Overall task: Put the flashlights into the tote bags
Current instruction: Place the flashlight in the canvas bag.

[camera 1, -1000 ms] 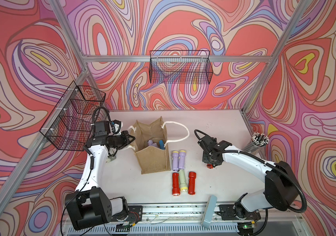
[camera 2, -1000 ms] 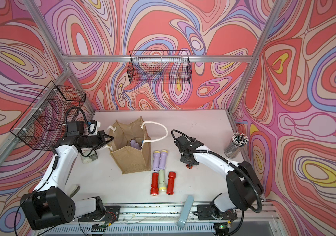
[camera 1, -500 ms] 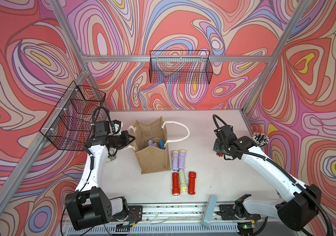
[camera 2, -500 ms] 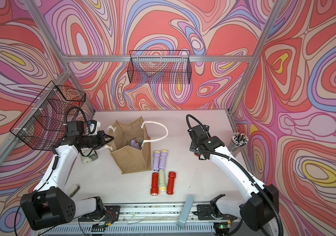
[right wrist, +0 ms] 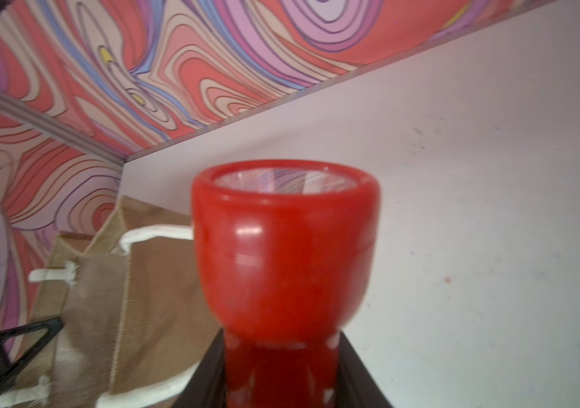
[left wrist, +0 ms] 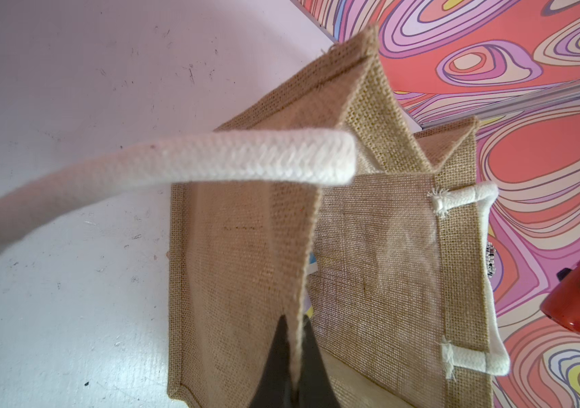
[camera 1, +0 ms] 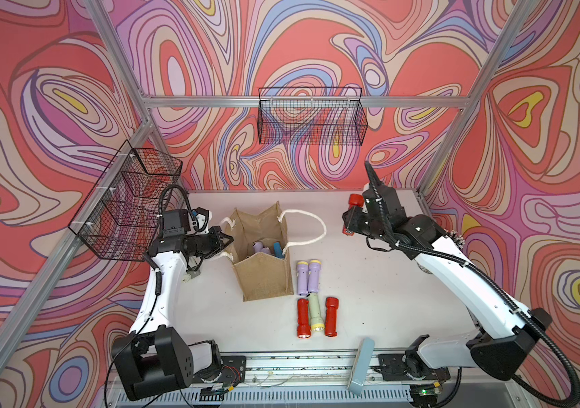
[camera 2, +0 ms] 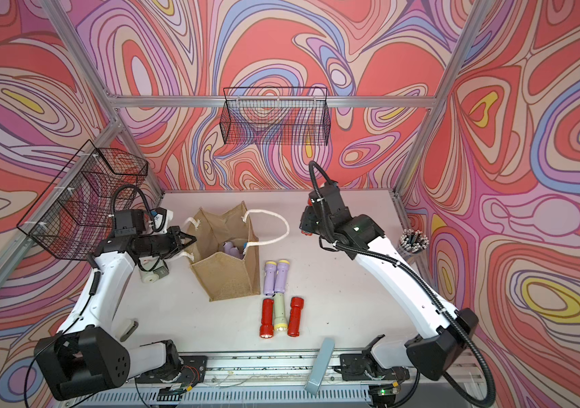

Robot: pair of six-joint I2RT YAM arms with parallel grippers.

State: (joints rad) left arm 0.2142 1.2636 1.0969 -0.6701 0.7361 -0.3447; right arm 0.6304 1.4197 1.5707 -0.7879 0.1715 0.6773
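- The left end effector [left wrist: 294, 341] is closed on the top edge of one side wall of the tote bag [camera 1: 264, 275]. In the left wrist view, the burlap passes between the two black fingertips.
- The tote bag stands upright on the surface [camera 1: 380, 282] with its mouth open, just in front of the left arm.
- One white rope handle [camera 1: 311, 226] hangs loose outside the bag, on the side toward the right arm.
- Inside the bag, both top views show lilac flashlights [camera 1: 259, 247] and a blue flashlight [camera 1: 277, 247].
- The right end effector [camera 1: 351, 218] grips a red flashlight [right wrist: 283, 254] by its body. It holds it in the air over the back right part of the surface, well apart from the bag.
- In the right wrist view the flared head of this flashlight points away from the camera, and its clear lens is visible.
- A pair of lilac flashlights [camera 1: 314, 277] with yellow head rings lies side by side on the surface, just beside the bag.
- Nearer to the front edge lie two red flashlights [camera 1: 302, 318], with a pale green flashlight [camera 1: 315, 312] between them. All three are parallel, with their heads toward the front.
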